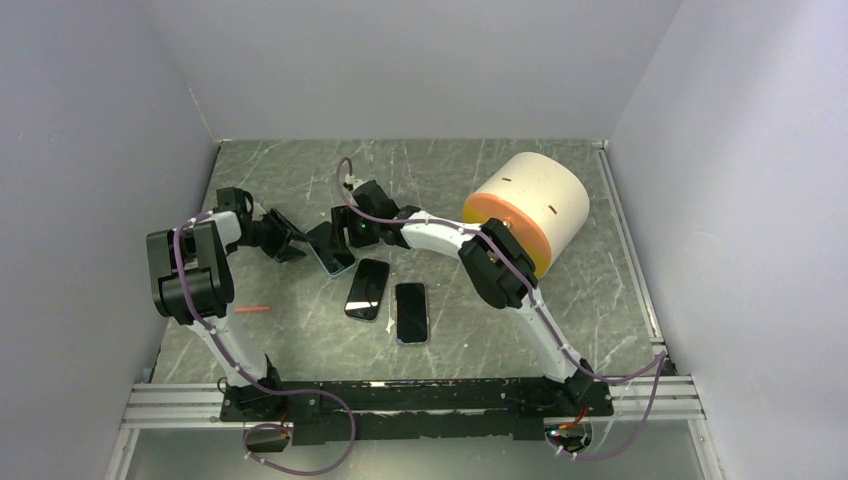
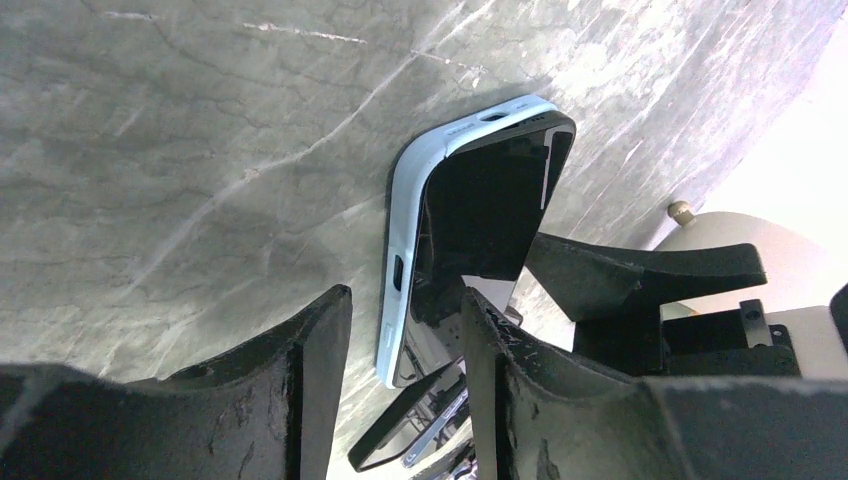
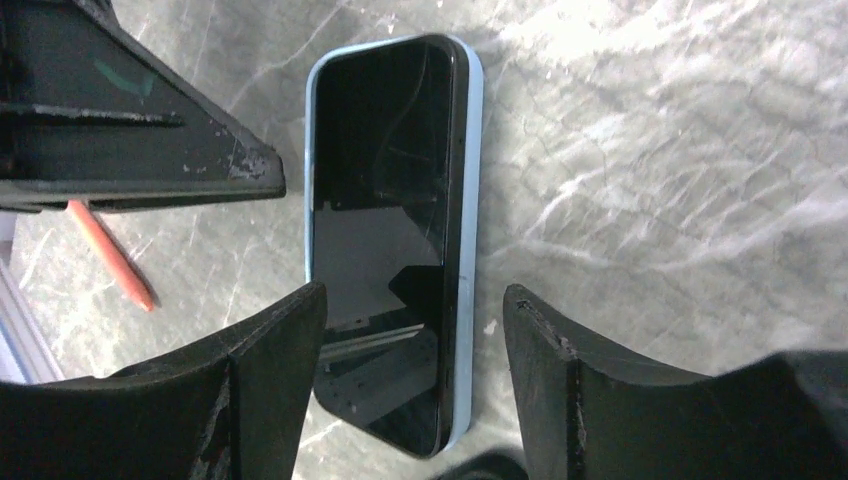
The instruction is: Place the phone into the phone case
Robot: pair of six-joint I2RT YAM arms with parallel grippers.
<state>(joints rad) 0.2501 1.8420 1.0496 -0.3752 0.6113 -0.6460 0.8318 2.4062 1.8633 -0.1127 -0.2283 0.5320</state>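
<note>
A black phone [image 3: 385, 230] rests in a light blue phone case [image 3: 473, 200] on the marble table, one long side standing proud of the rim. In the left wrist view the phone [image 2: 490, 200] tilts up out of the case [image 2: 402, 250]. My right gripper [image 3: 410, 315] is open, a finger on each side of the cased phone with gaps showing. From the other end, my left gripper [image 2: 400, 345] is open around the case's near corner, without clear contact. From above, both grippers, left [image 1: 290, 243] and right [image 1: 342, 232], meet at the phone [image 1: 326, 243].
Two more dark phones [image 1: 367, 288] [image 1: 411, 311] lie side by side just in front of the grippers. A big white cylinder with an orange face [image 1: 525, 205] lies at the right rear. An orange pen [image 1: 253, 310] lies by the left arm. Walls close in on three sides.
</note>
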